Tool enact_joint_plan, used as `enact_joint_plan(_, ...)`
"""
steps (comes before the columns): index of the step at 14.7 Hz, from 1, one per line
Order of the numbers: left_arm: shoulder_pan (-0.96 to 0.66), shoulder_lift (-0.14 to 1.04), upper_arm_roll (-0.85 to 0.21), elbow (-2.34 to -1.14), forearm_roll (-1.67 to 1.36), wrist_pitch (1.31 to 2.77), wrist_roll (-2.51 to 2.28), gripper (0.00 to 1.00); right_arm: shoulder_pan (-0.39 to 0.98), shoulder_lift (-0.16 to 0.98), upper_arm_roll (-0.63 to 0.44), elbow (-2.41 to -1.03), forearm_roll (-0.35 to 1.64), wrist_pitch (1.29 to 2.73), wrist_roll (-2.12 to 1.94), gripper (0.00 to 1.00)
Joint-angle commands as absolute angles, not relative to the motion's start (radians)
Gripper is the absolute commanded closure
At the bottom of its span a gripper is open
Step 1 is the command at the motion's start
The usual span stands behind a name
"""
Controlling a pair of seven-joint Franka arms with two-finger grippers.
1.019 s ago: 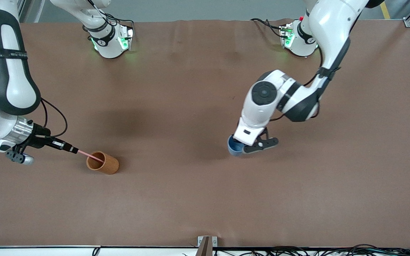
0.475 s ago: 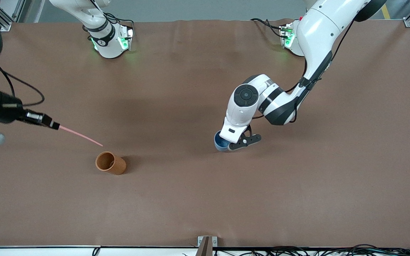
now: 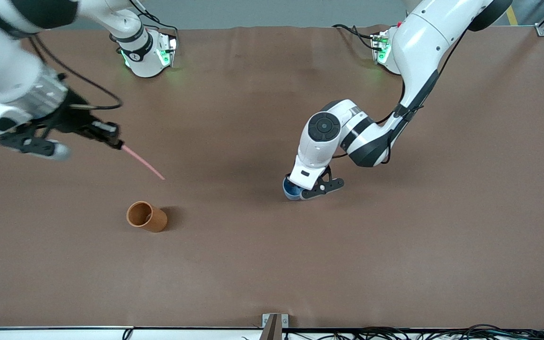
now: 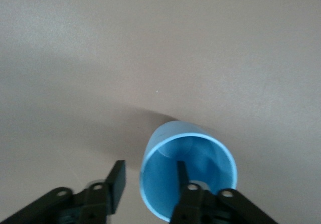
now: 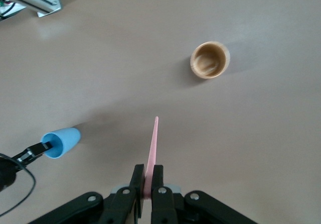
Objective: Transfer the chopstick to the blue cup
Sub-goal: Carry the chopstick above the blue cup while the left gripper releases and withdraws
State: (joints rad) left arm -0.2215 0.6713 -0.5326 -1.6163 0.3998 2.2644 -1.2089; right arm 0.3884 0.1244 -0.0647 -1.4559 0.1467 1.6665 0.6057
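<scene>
My right gripper [image 3: 116, 142] is shut on one end of the pale-pink chopstick [image 3: 143, 164] and holds it in the air over bare table, its free end pointing toward the orange-brown cup. In the right wrist view the chopstick [image 5: 153, 143] sticks out from between the closed fingers [image 5: 149, 171]. The blue cup [image 3: 291, 190] sits mid-table under my left gripper [image 3: 307, 189]. In the left wrist view the gripper [image 4: 150, 166] straddles the blue cup's [image 4: 200, 153] wall, one finger inside, one outside with a gap. The cup [image 5: 62, 141] looks tilted.
An orange-brown cylindrical cup [image 3: 147, 216] stands empty on the table, nearer the front camera than the chopstick, toward the right arm's end; it also shows in the right wrist view [image 5: 210, 59]. Brown tabletop lies between the two cups.
My right gripper drew the chopstick out of the orange-brown cup, lifted it and swung it toward the table's middle. My left gripper and the blue cup shifted toward the right arm's end.
</scene>
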Motion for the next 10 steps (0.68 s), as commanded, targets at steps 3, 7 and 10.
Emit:
enact_joint_plan(3,-0.169,0.536,-0.545,-1.595,0.401,2.134,-1.085,0.0,0.616,0.144,-0.074,-1.447,0.087,1.804,0.888,0.98)
enact_joint_plan(7,-0.127,0.405,-0.422,-1.591,0.226,2.062,-0.765,0.0,0.734,0.211,-0.075,-1.447,0.084,1.945,1.008,0.98)
enact_joint_plan(10,-0.126,0.319,-0.275,-1.591,0.094,2.013,-0.492,0.0,0.784,0.28,-0.075,-1.442,0.045,2.1,1.008,0.98)
